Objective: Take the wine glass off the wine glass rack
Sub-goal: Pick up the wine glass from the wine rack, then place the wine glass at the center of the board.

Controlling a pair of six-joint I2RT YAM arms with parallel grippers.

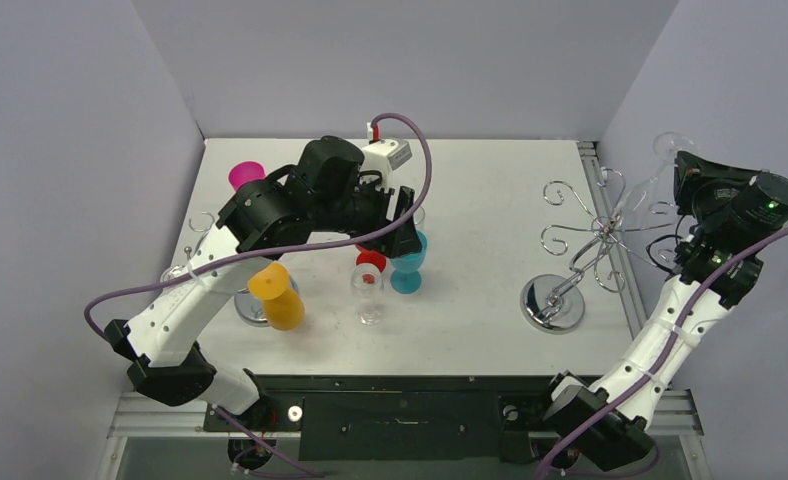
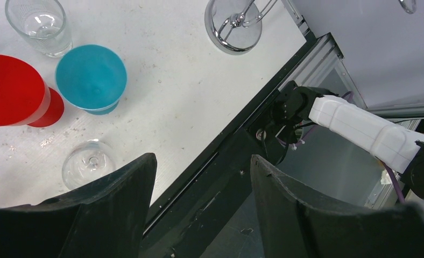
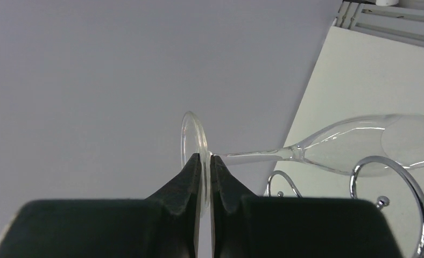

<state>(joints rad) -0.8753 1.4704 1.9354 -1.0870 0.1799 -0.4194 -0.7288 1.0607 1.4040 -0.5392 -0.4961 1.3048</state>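
Right gripper [image 3: 204, 159] pinches the wine glass [image 3: 355, 141] by its foot, at the bench's right edge.
Hold it level; draw clear of the wine glass rack's [image 1: 552, 300] chrome loops before lowering.

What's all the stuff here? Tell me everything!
wine glass: one, clear, held sideways at far right
right rack: one, silver, table's right
left rack: one, silver, table's left
clear glasses: two, see-through, mid-table
red glass: one, red, mid-table
blue glass: one, teal, beside red
orange cup: one, orange, by left rack
pink cup: one, pink, back left
table: one, white, underneath
arms: two, black-and-white, near edge
left fingers: two, black, open over glasses
right fingers: two, black, pinching wine glass foot
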